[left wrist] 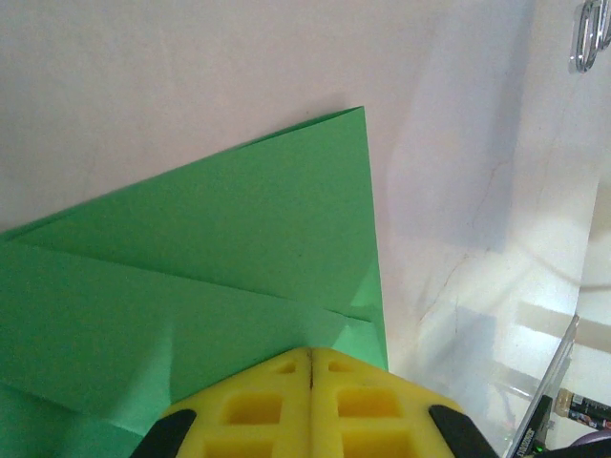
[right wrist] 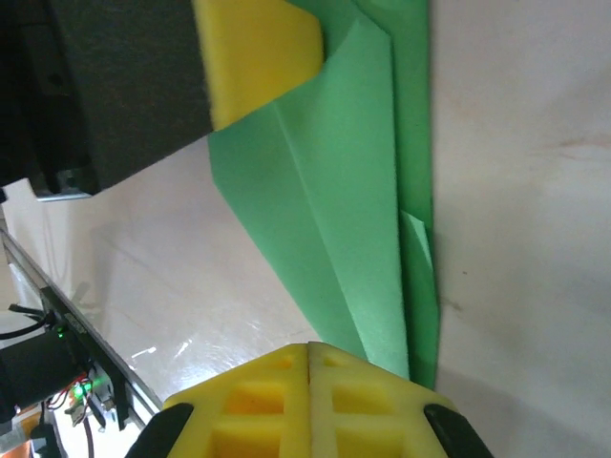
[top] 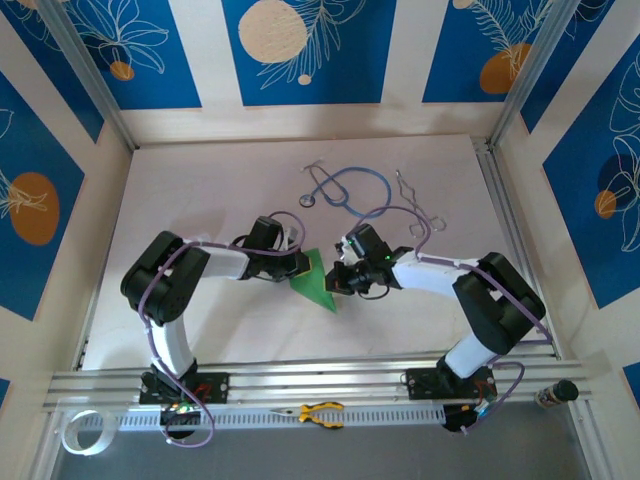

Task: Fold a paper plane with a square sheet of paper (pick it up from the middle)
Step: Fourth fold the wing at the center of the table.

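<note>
**Both grippers pinched shut at the folded green paper**

A thin, matte, bright green paper sheet (top: 318, 282), folded into a pointed wedge with overlapping layers, lies on the white table (top: 200, 190). It is on the near side of the blue-tubed stethoscope (top: 350, 190) with the metal chest piece, apart from it and closer to the arm bases. Its point is turned away from the stethoscope.

The left gripper (top: 300, 266) sits at the sheet's left edge, also nearer than the stethoscope. In the left wrist view its yellow fingers (left wrist: 310, 367) are pressed together with only a thin seam between them. The green paper sheet (left wrist: 220, 258) spreads out right in front of their tips, with diagonal creases across it. Whether a layer is caught between the pads cannot be told.

The right gripper (top: 338, 281) meets the sheet from the opposite side, directly below the stethoscope's loop in the top view. Its yellow fingers (right wrist: 308, 358) are likewise pressed flat against each other, at the narrow end of the paper sheet (right wrist: 334, 191). There an upper flap stands slightly off the layer beneath. The left gripper's yellow pad (right wrist: 258, 48) touches the flap's far end.

Yellow-handled pliers (top: 320, 412) lie on the front rail, well away from the stethoscope.
</note>
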